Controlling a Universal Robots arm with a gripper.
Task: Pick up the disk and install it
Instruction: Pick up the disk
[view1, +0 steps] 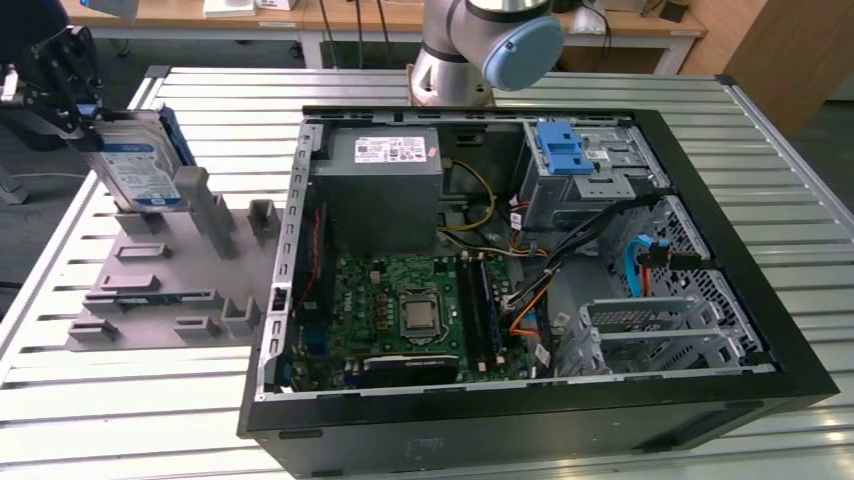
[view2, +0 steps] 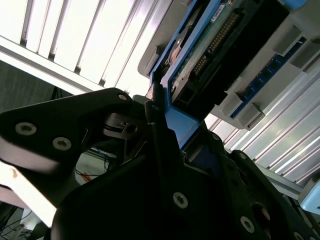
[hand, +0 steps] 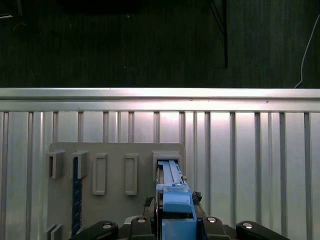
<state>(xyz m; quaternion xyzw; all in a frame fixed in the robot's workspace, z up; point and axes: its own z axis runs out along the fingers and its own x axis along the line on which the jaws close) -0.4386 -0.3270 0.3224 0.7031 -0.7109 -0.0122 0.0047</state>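
Clamping the upper end of the disk (view1: 134, 165), the gripper (view1: 70, 100) stands at the exterior view's far left, over the grey holder (view1: 160, 295) on the slatted table (view1: 54, 400) beside the open computer case (view1: 747, 260). The disk is on edge and leaning slightly, its lower end down among the holder's upright posts; whether it rests in its slot or has cleared it I cannot tell. In the second wrist view black fingers (view2: 159, 135) press on either side of the blue side rail (view2: 176, 122), with the drive's green circuit board (view2: 210, 47) bare beyond them. I judge the drive dense and rigid for its size, so it will not flex, but it will hang heavy from an end hold and could swing or twist if the grip is light. The plastic rails look smooth and may give a little; the metal body between them is the firmer purchase. The exposed board and connector pins look fragile and should be kept from the fingers and from knocks against the blue-latched drive bay (view1: 594, 185) inside the case.
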